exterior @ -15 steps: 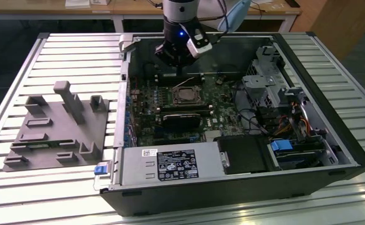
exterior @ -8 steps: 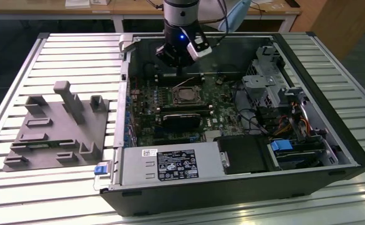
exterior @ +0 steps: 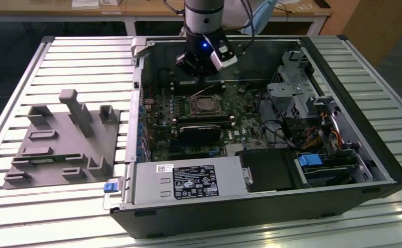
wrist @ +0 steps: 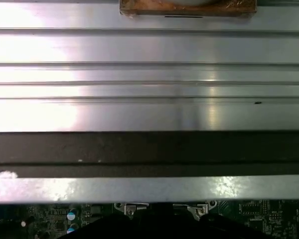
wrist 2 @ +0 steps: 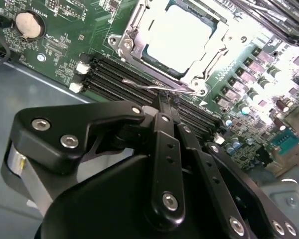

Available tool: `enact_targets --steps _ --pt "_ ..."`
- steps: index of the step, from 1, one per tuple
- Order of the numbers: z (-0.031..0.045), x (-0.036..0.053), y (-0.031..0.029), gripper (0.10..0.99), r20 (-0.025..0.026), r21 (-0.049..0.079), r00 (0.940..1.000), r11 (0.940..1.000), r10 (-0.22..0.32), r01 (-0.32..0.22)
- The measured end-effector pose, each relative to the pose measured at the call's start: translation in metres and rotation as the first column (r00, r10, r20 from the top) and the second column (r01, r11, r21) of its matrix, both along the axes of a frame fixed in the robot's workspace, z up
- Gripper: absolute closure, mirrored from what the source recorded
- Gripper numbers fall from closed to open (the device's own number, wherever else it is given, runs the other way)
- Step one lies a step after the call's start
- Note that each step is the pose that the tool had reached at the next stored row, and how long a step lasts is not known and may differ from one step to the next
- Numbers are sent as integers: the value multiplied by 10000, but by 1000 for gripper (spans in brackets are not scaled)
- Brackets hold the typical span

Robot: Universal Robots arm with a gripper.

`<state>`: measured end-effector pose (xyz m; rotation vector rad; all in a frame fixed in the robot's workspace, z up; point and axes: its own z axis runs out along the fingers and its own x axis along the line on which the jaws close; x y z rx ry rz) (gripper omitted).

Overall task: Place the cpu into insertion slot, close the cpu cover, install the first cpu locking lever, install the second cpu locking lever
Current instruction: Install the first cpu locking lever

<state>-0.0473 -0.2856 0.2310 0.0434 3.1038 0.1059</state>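
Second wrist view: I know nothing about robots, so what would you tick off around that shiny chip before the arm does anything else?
1. cpu lying flat in its socket: ok.
2. cpu cover down around the cpu: ok.
3. Locking lever along the cover's near edge latched: cannot tell.
4. gripper shut, tips right at that lever: ok.
5. Fingers clear of the memory slots beneath them: cannot tell.

My exterior view looks obliquely down on the open case (exterior: 270, 209). My second wrist view sits close behind the end effector (wrist 2: 168, 98), facing the motherboard (wrist 2: 65, 45) both share; the first wrist view faces the case wall (wrist: 149, 149).
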Motion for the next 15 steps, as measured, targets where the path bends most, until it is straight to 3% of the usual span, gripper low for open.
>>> enact_targets --steps 15 --pt "-88 99 6 980 -1 6 9999 9999 167 -167"
